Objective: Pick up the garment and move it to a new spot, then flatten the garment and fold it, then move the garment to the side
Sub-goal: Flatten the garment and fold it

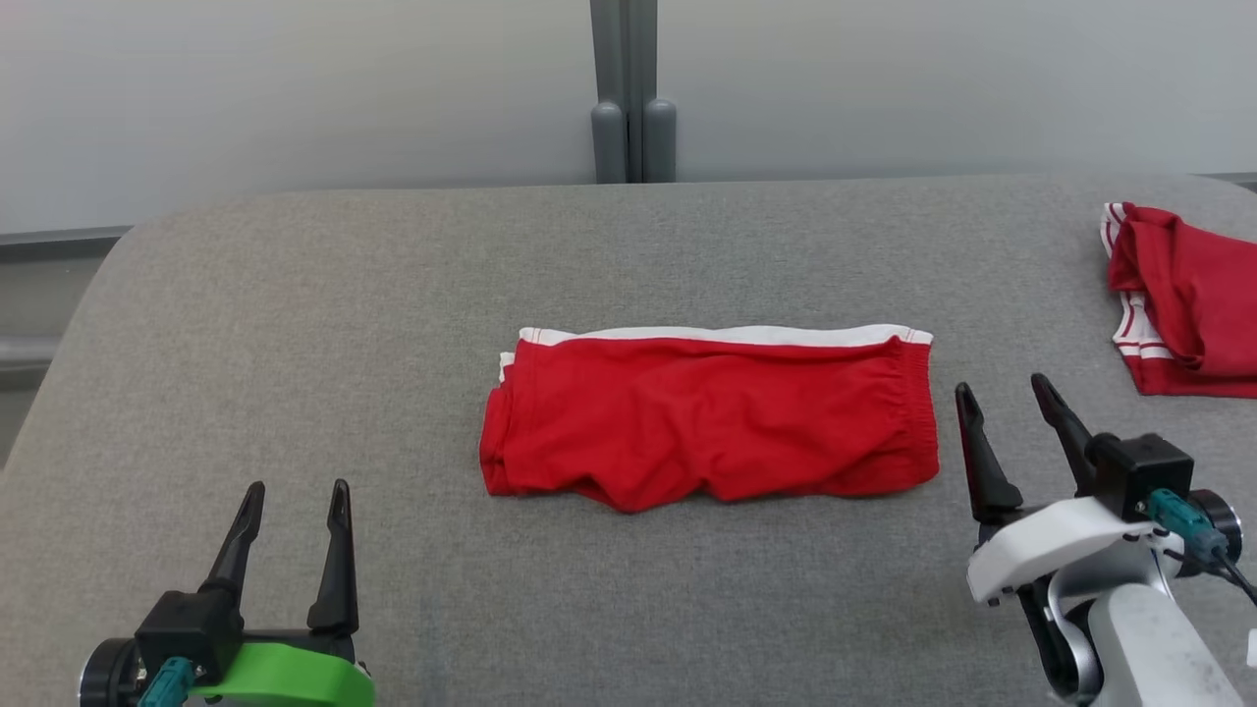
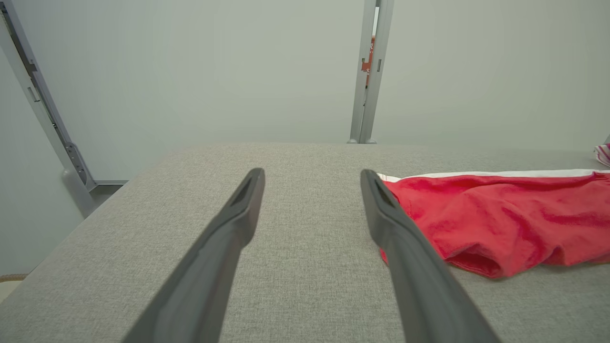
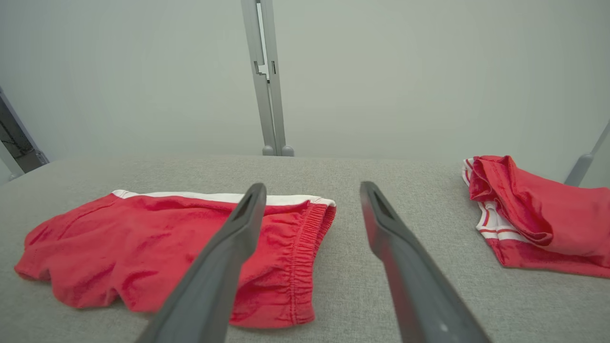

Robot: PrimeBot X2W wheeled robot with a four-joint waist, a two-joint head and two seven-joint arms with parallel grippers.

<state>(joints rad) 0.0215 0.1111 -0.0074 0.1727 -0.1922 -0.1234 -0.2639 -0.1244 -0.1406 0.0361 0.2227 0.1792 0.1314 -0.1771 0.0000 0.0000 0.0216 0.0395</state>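
While left gripper [image 1: 300, 486] and right gripper [image 1: 1002, 383] gape, the oblong red garment [image 1: 707, 417] lies rumpled.

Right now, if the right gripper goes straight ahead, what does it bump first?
Probably nothing: the right gripper points along bare table, between the folded red shorts and the other red clothes. One finger might brush the shorts' waistband; depth is hard to judge.

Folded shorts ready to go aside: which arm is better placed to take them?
Right, probably: its open jaws stand beside the waistband end of the folded red shorts; the left jaws sit farther back, clear of them.
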